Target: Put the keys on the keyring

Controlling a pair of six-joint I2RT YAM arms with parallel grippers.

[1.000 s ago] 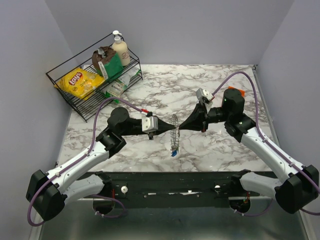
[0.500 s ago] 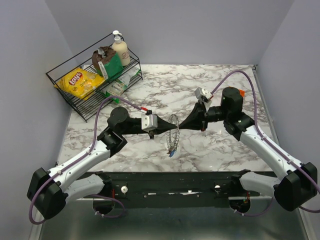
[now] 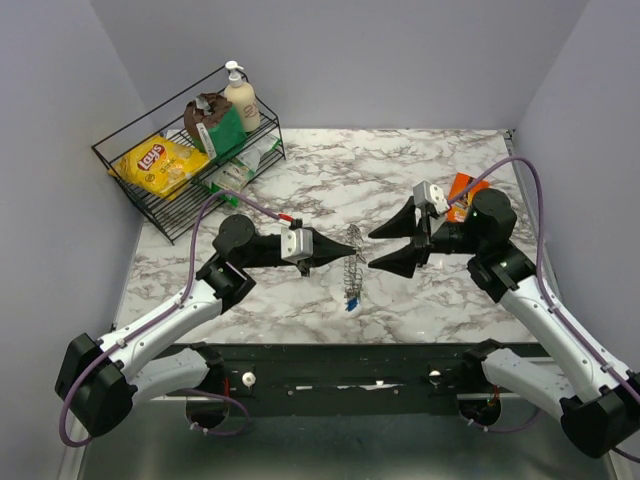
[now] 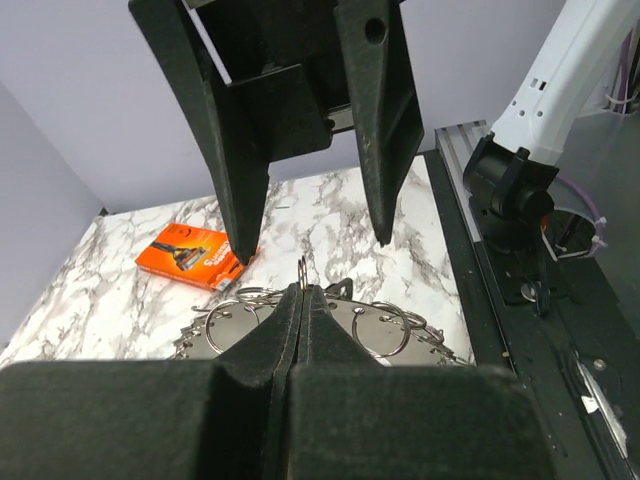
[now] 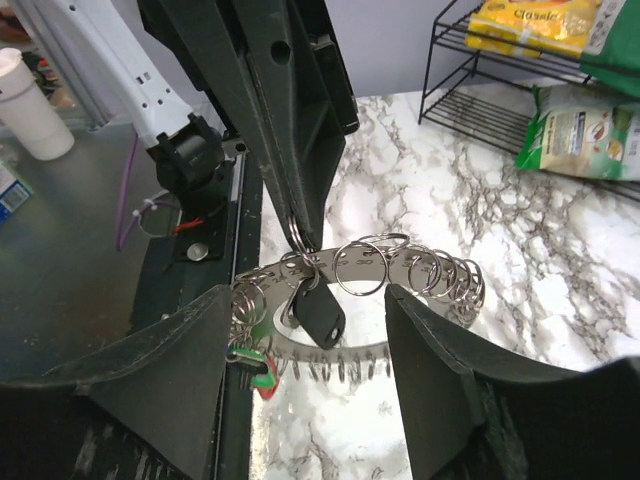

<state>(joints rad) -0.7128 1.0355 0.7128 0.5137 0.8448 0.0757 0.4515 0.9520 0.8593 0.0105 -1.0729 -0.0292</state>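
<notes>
We judge the keys (image 5: 320, 315) hung, little left.
Our left gripper (image 3: 326, 249) pinches the keyring (image 3: 350, 262); right gripper (image 3: 388, 248), at its 3 o'clock, gapes empty.

The top external view looked down from high behind the near edge of the marble surface (image 3: 300, 180), far enough off to hold all of it, with the keyring (image 3: 352, 262) near the middle. The left wrist camera sat close behind the left end effector (image 4: 302, 295), facing over the keyring at the right end effector (image 4: 313, 245) — the right wrist camera faced back the opposite way, equally close. All three shared the keyring.
</notes>
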